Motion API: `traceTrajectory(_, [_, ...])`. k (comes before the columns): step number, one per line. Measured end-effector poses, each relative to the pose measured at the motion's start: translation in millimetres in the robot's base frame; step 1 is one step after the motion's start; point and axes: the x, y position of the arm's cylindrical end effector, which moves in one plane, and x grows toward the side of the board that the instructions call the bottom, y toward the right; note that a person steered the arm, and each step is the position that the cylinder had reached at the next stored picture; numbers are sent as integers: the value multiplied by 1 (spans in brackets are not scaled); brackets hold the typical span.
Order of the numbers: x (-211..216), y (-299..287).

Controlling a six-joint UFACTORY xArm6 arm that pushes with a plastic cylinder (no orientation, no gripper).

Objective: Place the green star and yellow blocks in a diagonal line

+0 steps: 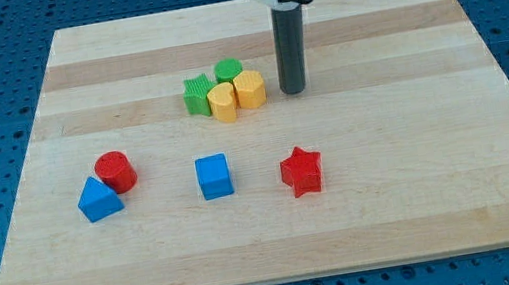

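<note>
Camera view: my tip (294, 90) sits just at 3 o'clock of the yellow blocks (236, 96), apart (no hand, holds nothing). The green star (197, 95) touches them at 9 o'clock, a green cylinder (228, 68) at 12.

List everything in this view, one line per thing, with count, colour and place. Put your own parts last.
green star: 1, green, upper middle of the board, at the left end of the cluster
green cylinder: 1, green, at the top of the same cluster
yellow blocks and: 2, yellow, side by side on the cluster's lower right
red cylinder: 1, red, lower left, touching the blue block beside it
blue angled block: 1, blue, lower left
blue cube: 1, blue, lower middle
red star: 1, red, right of the blue cube
wooden board: 1, light wood, on a blue perforated table
my tip: 1, dark rod, just right of the yellow blocks, apart from them
</note>
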Motion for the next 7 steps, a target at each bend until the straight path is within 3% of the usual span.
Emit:
traceTrajectory(3, [-42, -14])
traceTrajectory(5, [-8, -53])
traceTrajectory(7, [11, -24])
